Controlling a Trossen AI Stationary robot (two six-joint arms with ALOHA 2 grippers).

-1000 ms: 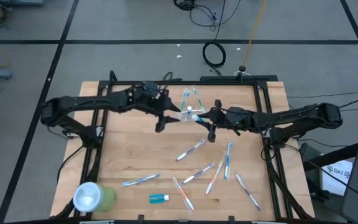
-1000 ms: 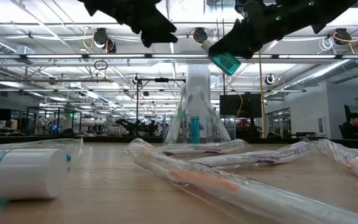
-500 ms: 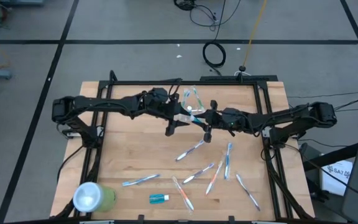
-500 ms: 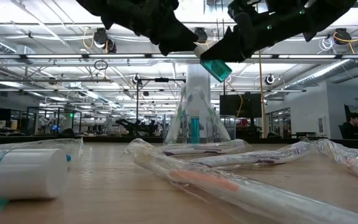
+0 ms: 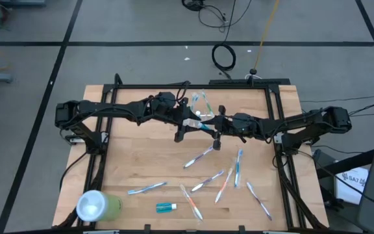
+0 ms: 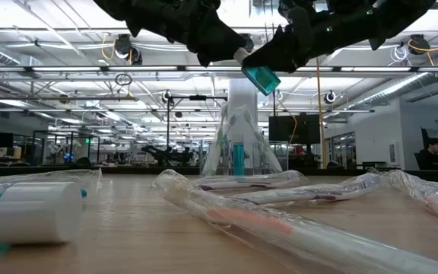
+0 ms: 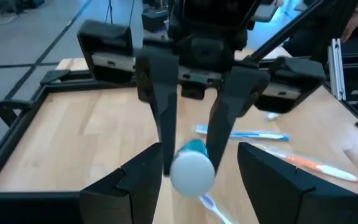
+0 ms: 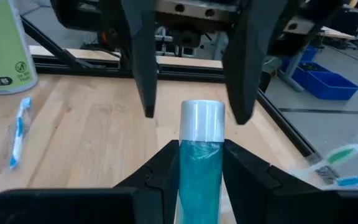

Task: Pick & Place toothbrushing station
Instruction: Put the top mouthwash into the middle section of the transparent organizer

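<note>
**Task item.** Small clear colourless plastic cup [image 5: 200, 106] stands upright at the far edge of the light wooden table [image 5: 135, 156], wrapped brushes leaning inside it. No gripper touches it.

**Grippers.** Both hang in the air just in front of the cup.
- Right gripper [image 5: 215, 125]: fingers clenched on the body of a teal toothpaste tube with white cap [image 6: 263, 78], cap end pointing at the left arm.
- Left gripper [image 5: 182, 125]: fingers spread wide, 1 either side of the cap, holding nothing.

**Risks (judged).**
1. Looks like a handover. If the right lets go before the left has closed, the tube drops, poss. onto the cup and knocks it over.
2. The left has only the round cap to grip. It is smooth and short, so the tube may swivel or slip out.
3. The cup is light and top-heavy with brushes. A tube put in at an angle, or an arm brushing the rim, could tip it.
4. Cup mouth partly taken up by brushes, so the tube may catch on their wrappers.

**Count.**
- Clear cup: 1.
- Brushes in the cup: approx. 2, hard to tell.
- Loose clear-wrapped toothbrushes [image 5: 199, 156] on the table, in front of the cup: 7.
- Toothpaste tubes: 3. 1 is held; 1 stands in the clear cup; 1 small teal tube [image 5: 166, 207] lies well in front of the cup at the near edge.
- Opaque light-green cup with whitish top [image 5: 99, 207]: 1, upright at the near corner on the left arm's side, far from the clear cup.
</note>
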